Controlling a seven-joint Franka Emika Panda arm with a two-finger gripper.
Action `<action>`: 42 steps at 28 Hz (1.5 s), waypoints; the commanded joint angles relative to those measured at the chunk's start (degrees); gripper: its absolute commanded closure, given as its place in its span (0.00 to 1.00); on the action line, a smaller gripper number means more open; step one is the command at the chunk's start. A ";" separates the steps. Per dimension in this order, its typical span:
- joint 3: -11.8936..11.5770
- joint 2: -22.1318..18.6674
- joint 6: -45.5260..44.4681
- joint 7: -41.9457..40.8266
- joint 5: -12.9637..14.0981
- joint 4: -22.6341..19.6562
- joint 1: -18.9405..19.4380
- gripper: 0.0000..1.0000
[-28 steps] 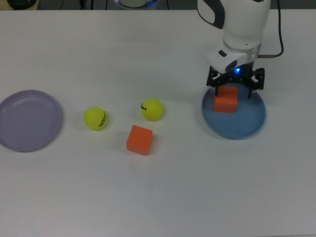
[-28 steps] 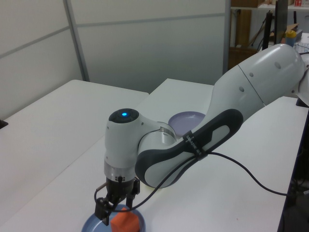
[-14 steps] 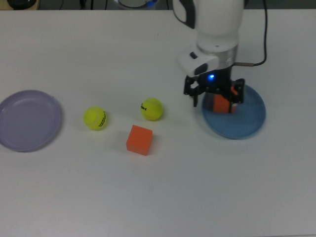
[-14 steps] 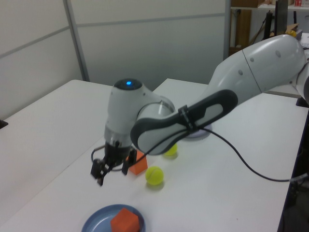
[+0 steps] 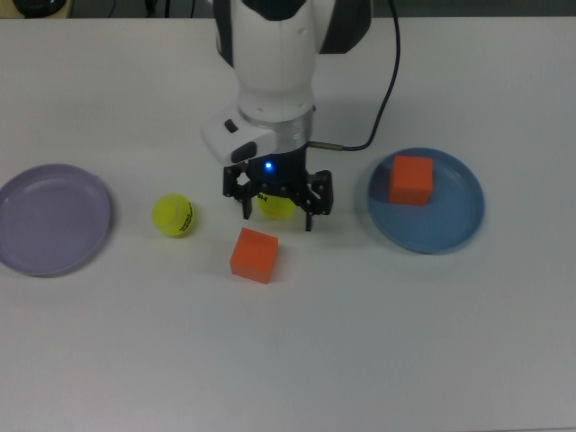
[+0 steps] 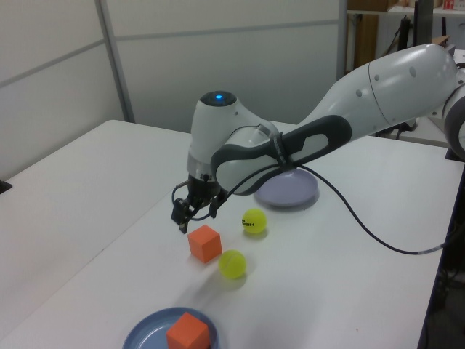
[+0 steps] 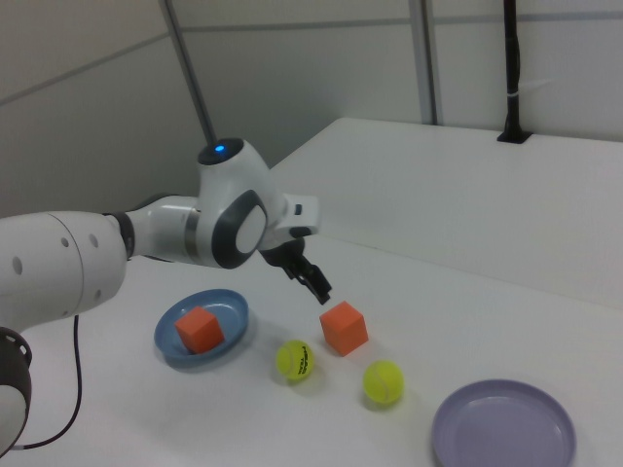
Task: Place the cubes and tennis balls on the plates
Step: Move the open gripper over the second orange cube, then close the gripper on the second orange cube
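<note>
Light: bright, even, from overhead in all three views.
Shadows: soft and short beneath the orange matte cube (image 5: 254,255) at centre of the top view.
Glare: mild sheen on the white table (image 5: 378,342).
Focus: slightly soft throughout.

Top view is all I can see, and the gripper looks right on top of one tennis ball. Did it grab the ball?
Observer: No. In the left view the gripper hangs in the air, open and empty, and that tennis ball sits on the table apart from it.
Operator: Then what is it closest to?
Observer: In the right view it is nearest the loose cube, higher than it, with a clear gap between them.
</note>
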 commanded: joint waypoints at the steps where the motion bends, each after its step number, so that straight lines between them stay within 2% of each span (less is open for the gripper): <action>1: -2.02 0.42 -0.70 -4.20 2.06 0.96 0.53 0.00; 3: -2.72 0.77 -0.62 -4.99 2.06 0.96 0.53 0.00; 11: -3.07 2.62 -0.35 -5.35 2.06 0.87 0.18 0.00; 22: -3.08 5.78 -0.18 -5.52 1.36 0.87 -0.44 0.00; 42: -2.90 8.68 4.22 -5.44 1.09 1.05 -0.26 0.00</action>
